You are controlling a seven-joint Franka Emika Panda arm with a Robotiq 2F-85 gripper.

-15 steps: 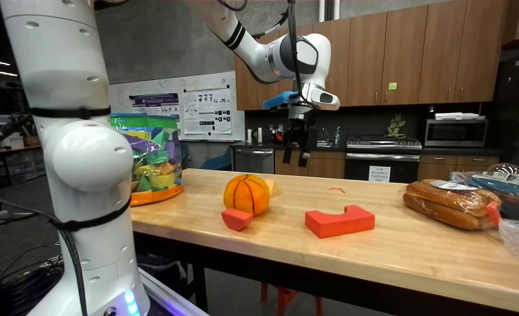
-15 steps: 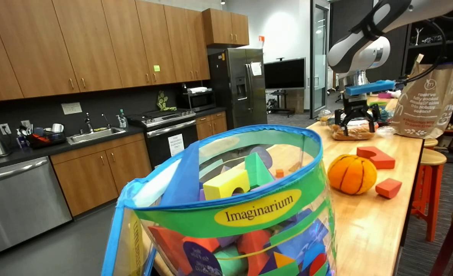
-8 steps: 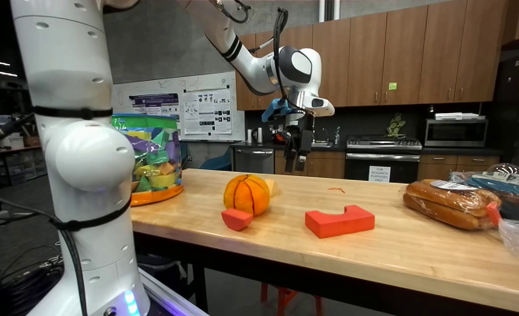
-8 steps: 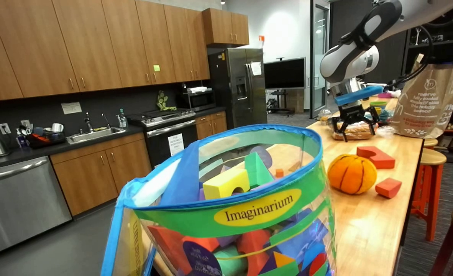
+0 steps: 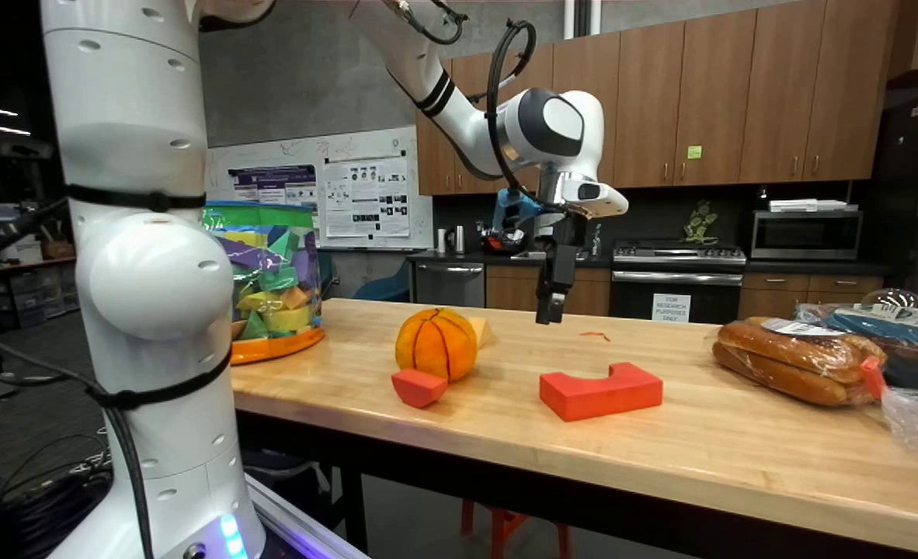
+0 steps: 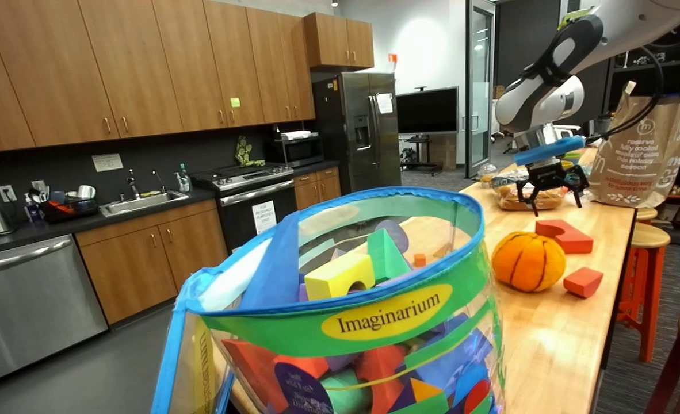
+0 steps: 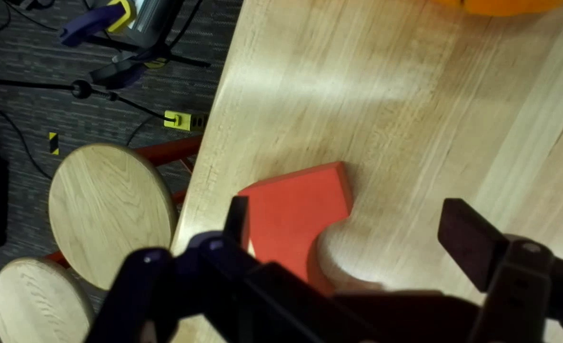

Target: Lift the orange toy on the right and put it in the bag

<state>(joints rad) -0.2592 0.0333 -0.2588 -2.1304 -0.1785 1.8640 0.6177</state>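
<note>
While ext. view hides end effector (image 5: pixel 550 312) gap, wrist shows it.

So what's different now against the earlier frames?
The open Robotiq gripper has come lower and shifted toward picture-right in both exterior views, turning a little. Nothing was grasped or released. The arch-notched red-orange block, pumpkin-like orange ball, small red block and Imaginarium block bag stayed put.
</note>
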